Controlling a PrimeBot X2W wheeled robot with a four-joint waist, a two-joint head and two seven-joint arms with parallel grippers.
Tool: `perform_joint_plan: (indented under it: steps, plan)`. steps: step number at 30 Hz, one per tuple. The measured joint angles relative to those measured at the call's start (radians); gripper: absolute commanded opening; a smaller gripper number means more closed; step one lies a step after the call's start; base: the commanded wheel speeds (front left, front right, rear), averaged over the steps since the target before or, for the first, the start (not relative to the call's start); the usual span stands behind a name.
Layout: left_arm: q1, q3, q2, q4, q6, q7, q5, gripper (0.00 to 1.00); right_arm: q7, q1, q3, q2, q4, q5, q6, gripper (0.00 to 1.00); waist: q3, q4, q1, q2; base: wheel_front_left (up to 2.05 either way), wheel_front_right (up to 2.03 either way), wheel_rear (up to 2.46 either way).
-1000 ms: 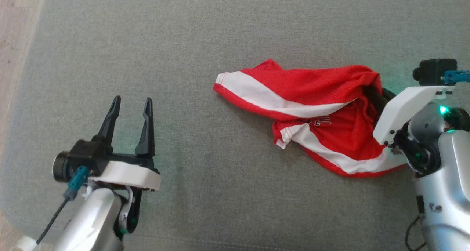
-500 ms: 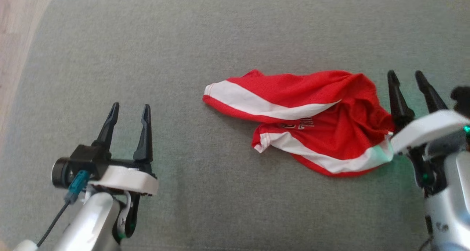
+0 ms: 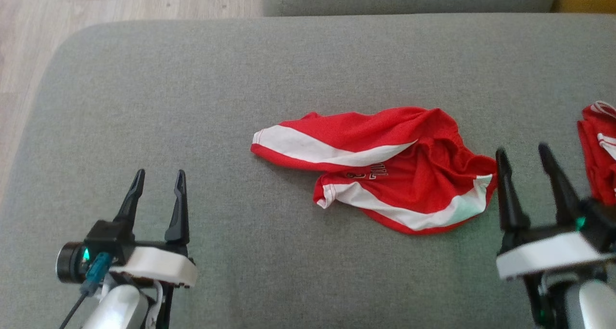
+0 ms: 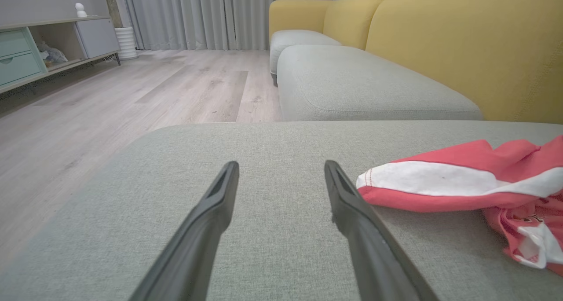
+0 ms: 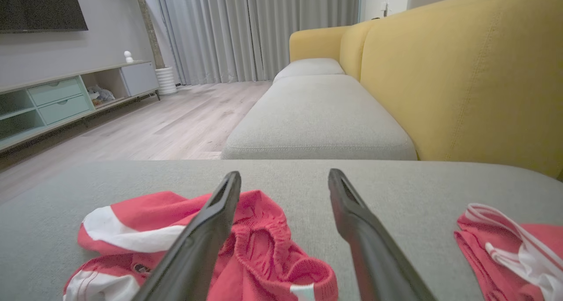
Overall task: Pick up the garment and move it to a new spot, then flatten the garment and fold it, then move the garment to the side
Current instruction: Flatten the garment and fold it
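Drawn back to cushion point(image 3: 192, 79) near edge after letting go of garment point(image 3: 385, 175): right gripper point(image 3: 521, 149), spread wide; left gripper point(image 3: 160, 172) likewise. Lies crumpled mid-cushion; judged light, limp; best pinched at elastic waistband.

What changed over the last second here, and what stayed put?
The right claw let go of the waistband end of the red garment, opened and drew out of the cloth; it now hovers empty beside its edge. The whole head view also shifted. The garment stays crumpled on the grey cushion, and the left claw stays open, holding nothing.
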Motion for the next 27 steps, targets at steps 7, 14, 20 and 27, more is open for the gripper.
perform_joint_plan:
  steps: [7, 14, 20, 27]
  plan:
    - [0.029, 0.001, 0.014, -0.03, 0.017, 0.016, -0.003, 1.0, 0.045, 0.123, -0.007, 0.047, -0.085, -0.001, 0.0, 1.0, -0.018, -0.002, 0.0001, 0.0, 0.0, 0.0, 0.0]
    - [0.044, 0.002, 0.022, -0.052, 0.03, 0.024, -0.003, 1.0, 0.061, 0.135, -0.008, 0.063, -0.108, -0.001, 0.0, 1.0, -0.015, -0.003, 0.0001, 0.0, 0.0, 0.0, 0.0]
    - [0.042, -0.013, 0.03, -0.07, 0.029, 0.031, 0.001, 1.0, 0.069, 0.134, -0.012, 0.068, -0.113, 0.001, 0.0, 1.0, -0.008, -0.002, 0.0001, 0.0, 0.0, 0.0, 0.0]
    - [-0.095, -0.211, -0.04, -0.105, -0.079, 0.16, 0.062, 1.0, 0.08, 0.132, -0.026, 0.069, -0.123, 0.001, 0.0, 1.0, 0.03, -0.001, 0.0002, 0.0, 0.0, 0.0, 0.0]
